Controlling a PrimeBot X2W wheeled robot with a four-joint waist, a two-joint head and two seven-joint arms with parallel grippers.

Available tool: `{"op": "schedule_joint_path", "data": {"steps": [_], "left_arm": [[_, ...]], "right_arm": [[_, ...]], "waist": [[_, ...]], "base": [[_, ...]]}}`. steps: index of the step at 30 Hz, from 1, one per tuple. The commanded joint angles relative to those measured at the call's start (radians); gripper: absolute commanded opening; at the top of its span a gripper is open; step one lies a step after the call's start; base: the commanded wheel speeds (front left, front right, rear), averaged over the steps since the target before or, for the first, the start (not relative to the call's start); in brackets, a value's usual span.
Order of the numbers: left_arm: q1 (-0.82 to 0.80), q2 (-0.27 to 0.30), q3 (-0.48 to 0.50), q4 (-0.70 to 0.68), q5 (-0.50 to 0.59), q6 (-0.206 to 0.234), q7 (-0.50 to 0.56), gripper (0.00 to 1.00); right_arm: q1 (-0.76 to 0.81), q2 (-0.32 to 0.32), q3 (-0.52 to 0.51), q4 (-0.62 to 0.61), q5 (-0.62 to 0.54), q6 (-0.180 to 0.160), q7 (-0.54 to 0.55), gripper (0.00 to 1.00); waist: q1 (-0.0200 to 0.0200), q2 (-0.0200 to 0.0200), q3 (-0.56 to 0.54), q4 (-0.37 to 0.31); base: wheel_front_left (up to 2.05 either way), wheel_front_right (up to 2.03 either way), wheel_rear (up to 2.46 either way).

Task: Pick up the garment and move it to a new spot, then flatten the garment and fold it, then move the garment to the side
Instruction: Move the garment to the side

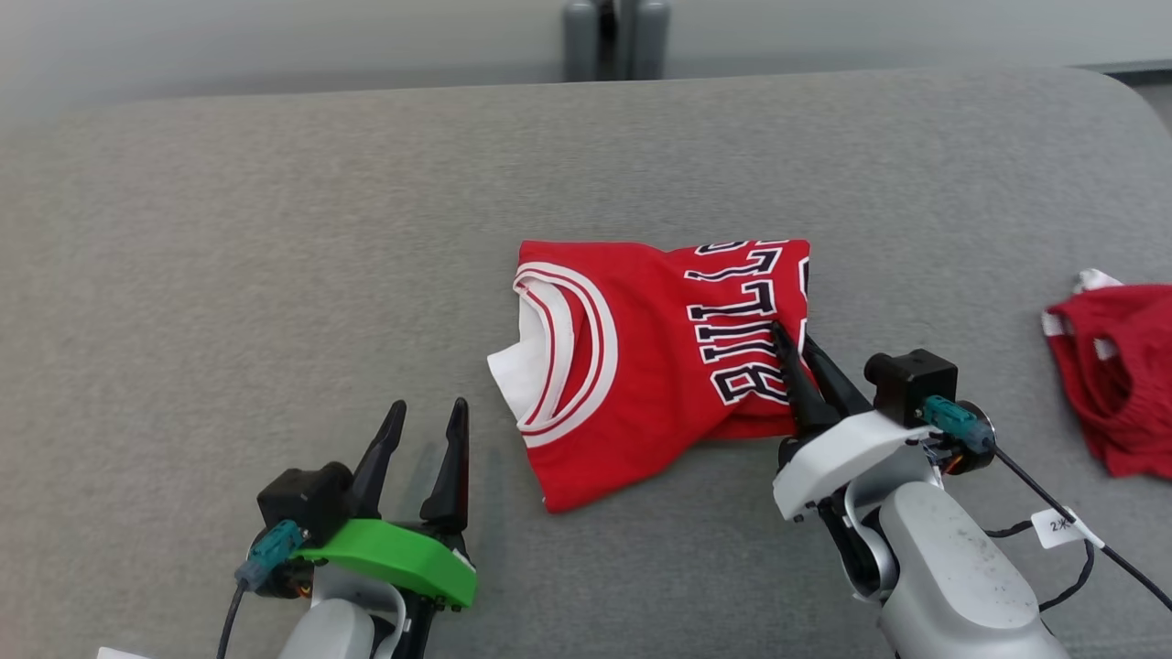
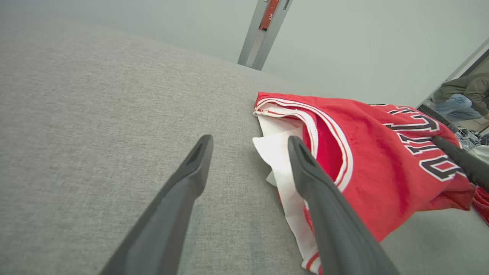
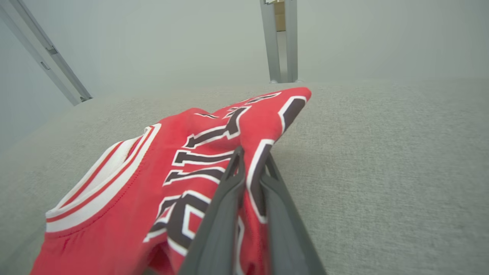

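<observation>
I hold my right tool (image 1: 793, 335) pinched tight on the edge of the folded jersey (image 1: 641, 366), which lies on the desk (image 1: 275, 229) ahead-left of it, ready to drag aside, while my left tool (image 1: 428, 405) sits wide open, empty.

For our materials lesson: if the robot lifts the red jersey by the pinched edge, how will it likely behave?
Probably floppy: the jersey is folded cloth, rucked where the right gripper pinches it, so it would likely sag and unfold. Pushed over the grey surface, it may wrinkle.

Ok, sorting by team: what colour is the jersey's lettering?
Black lettering, outlined white; head view shows it best.
</observation>
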State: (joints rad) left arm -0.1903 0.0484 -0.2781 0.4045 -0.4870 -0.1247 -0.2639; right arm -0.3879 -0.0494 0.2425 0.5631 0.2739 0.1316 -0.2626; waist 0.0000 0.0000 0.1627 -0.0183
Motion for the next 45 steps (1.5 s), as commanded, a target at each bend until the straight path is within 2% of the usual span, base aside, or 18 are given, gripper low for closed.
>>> {"op": "schedule_joint_path", "data": {"steps": [1, 10, 15, 25, 36, 42, 43, 44, 45], "left_arm": [[-0.015, 0.005, 0.004, 0.006, 0.013, -0.007, 0.001, 1.0], [-0.03, 0.005, 0.034, 0.035, 0.059, -0.006, 0.001, 1.0], [-0.047, 0.005, 0.016, 0.046, 0.076, -0.007, 0.001, 1.0], [-0.047, 0.006, 0.019, 0.07, 0.093, -0.007, 0.001, 1.0], [-0.028, 0.006, 0.019, 0.088, 0.099, -0.007, 0.001, 1.0], [-0.05, 0.006, 0.009, 0.088, 0.107, -0.007, 0.001, 1.0], [-0.052, 0.006, 0.011, 0.088, 0.108, -0.007, 0.001, 1.0], [-0.052, 0.006, 0.015, 0.088, 0.109, -0.007, 0.001, 1.0], [-0.053, 0.006, 0.023, 0.091, 0.116, -0.007, 0.001, 1.0]], "right_arm": [[0.017, -0.002, 0.007, -0.016, 0.01, -0.002, -0.002, 0.0], [0.055, -0.002, 0.022, -0.082, 0.057, -0.002, -0.002, 0.0], [0.071, -0.001, 0.011, -0.101, 0.065, -0.002, -0.002, 0.0], [0.021, -0.007, -0.03, -0.061, -0.03, -0.002, -0.002, 0.0], [-0.168, -0.209, -0.219, 0.086, -0.163, -0.002, 0.031, 0.0], [-0.236, -0.322, -0.357, 0.188, -0.278, -0.002, 0.062, 0.0], [-0.244, -0.331, -0.395, 0.2, -0.307, -0.002, 0.06, 0.42], [-0.246, -0.332, -0.42, 0.209, -0.336, -0.002, 0.062, 1.0], [-0.251, -0.33, -0.458, 0.215, -0.36, -0.002, 0.056, 1.0]], "waist": [[0.0, 0.0, 0.016, -0.248], [0.0, 0.0, 0.044, -0.457], [0.0, 0.0, 0.063, -0.501], [0.0, 0.0, 0.083, -0.5], [0.0, 0.0, 0.108, -0.402], [0.0, 0.0, 0.127, -0.335], [0.0, 0.0, 0.132, -0.324], [0.0, 0.0, 0.135, -0.317], [0.0, 0.0, 0.138, -0.308]], "base": [[0.0, 0.0, 0.0], [0.0, 0.0, 0.0], [0.0, 0.0, 0.0], [0.0, 0.0, 0.0], [0.0, 0.0, 0.0], [0.0, 0.0, 0.0], [0.0, 0.0, 0.0], [0.0, 0.0, 0.0], [0.0, 0.0, 0.0]]}}
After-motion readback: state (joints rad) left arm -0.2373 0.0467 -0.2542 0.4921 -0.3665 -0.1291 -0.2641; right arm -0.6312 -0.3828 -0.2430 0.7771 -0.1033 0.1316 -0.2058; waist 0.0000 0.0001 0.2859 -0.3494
